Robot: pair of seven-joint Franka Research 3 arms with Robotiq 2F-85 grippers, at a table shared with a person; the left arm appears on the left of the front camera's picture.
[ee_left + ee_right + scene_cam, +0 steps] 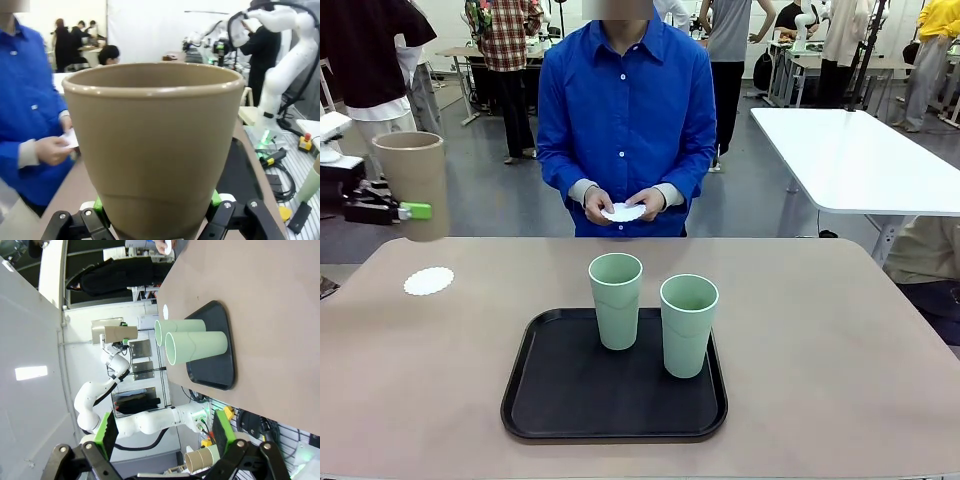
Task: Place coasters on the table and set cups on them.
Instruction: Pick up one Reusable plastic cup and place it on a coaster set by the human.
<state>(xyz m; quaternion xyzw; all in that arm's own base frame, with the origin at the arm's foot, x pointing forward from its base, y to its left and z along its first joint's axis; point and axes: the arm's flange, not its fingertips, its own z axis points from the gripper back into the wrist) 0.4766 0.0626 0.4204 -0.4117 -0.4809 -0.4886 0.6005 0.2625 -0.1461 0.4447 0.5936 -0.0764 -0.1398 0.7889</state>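
Tan cup (410, 172), upright, in left gripper (420, 212)

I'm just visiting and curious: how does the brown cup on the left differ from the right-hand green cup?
The tan cup is beige-brown; the right green cup is pale mint. The tan cup hangs in the left gripper; the green cup stands on the black tray. The tan cup is far left of the table, near a coaster; the green cup is mid-table. Both are upright, tapered, handleless.
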